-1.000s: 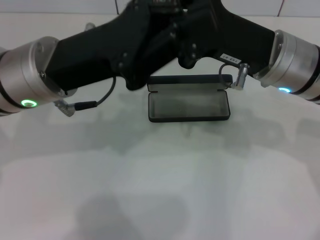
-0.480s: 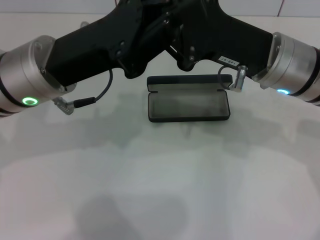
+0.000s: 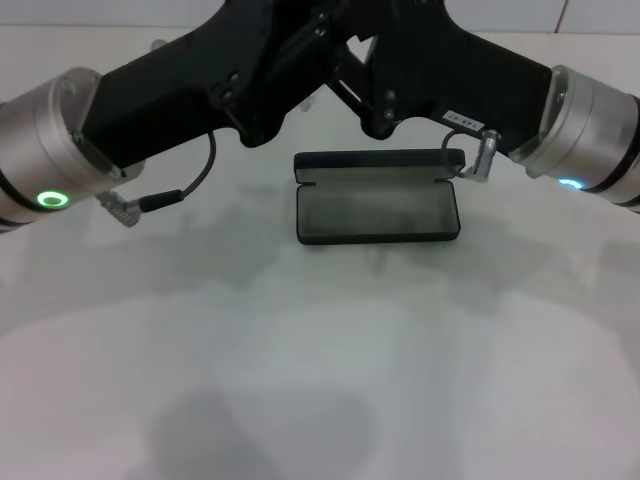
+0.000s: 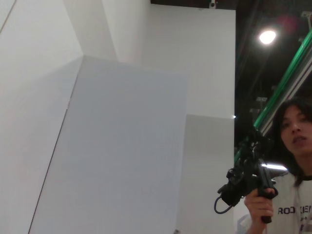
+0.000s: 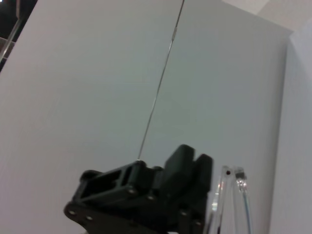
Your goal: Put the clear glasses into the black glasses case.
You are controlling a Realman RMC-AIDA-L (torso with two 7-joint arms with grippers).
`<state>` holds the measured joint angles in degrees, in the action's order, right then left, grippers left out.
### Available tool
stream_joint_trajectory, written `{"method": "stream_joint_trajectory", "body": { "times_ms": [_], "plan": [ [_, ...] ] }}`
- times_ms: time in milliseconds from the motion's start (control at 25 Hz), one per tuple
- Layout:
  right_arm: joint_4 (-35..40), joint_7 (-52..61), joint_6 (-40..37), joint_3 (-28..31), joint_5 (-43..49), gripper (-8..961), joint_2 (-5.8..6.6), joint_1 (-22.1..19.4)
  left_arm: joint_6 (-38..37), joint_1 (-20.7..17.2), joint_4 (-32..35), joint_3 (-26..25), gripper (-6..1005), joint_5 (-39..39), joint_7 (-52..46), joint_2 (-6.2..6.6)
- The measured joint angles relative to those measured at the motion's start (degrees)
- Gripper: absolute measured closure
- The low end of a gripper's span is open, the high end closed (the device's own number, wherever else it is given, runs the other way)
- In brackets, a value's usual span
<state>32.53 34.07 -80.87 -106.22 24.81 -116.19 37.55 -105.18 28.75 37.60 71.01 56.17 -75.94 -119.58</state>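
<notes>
The left gripper reaches in from the left, raised above the white counter beyond the case's far left corner; whether its jaws are wide or narrow cannot be told; just beside it the right gripper meets it from the right, its jaws equally unreadable; in the right wrist view a clear arm of the clear glasses stands just beside a black gripper body; below and nearer than both jaws, the black glasses case lies open on the counter, grey lining up, lid raised at the far edge.
</notes>
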Motion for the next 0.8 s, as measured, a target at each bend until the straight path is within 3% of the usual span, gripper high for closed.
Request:
{"method": "stream_joint_trajectory", "body": {
  "times_ms": [160,280,440,520,640,720,800],
  "plan": [
    [0.22,-0.11,-0.13,1.25,0.02,815,0.07,-1.07,-1.60,-0.56,0.11,0.01,932,0.10,-0.06,0.58],
    [1.15,0.48,-0.10,1.64,0.50,813,0.58,-2.22,-3.76,-1.68,0.45,-0.36,932,0.35,-0.38,1.91],
    [7.02,5.39,2.86,1.72,6.61,811,2.61,-5.18,-6.59,-4.68,0.68,-4.50,932,0.18,-1.55,4.38],
    [14.52,11.72,8.41,1.74,15.25,810,4.18,-7.76,-6.94,-6.25,1.02,-8.28,932,0.28,-2.89,5.20],
    [29.96,25.32,18.68,1.72,34.33,809,5.47,-12.48,-7.08,-8.23,1.44,-13.28,932,0.62,-4.26,6.40],
    [40.65,36.32,23.64,2.13,50.58,808,5.10,-15.97,-7.11,-8.95,1.45,-15.21,932,0.50,-4.50,6.90],
    [49.58,46.46,25.02,2.89,66.19,807,3.42,-18.65,-7.16,-9.37,1.45,-16.87,932,0.28,-4.52,6.99]
  ]
}}
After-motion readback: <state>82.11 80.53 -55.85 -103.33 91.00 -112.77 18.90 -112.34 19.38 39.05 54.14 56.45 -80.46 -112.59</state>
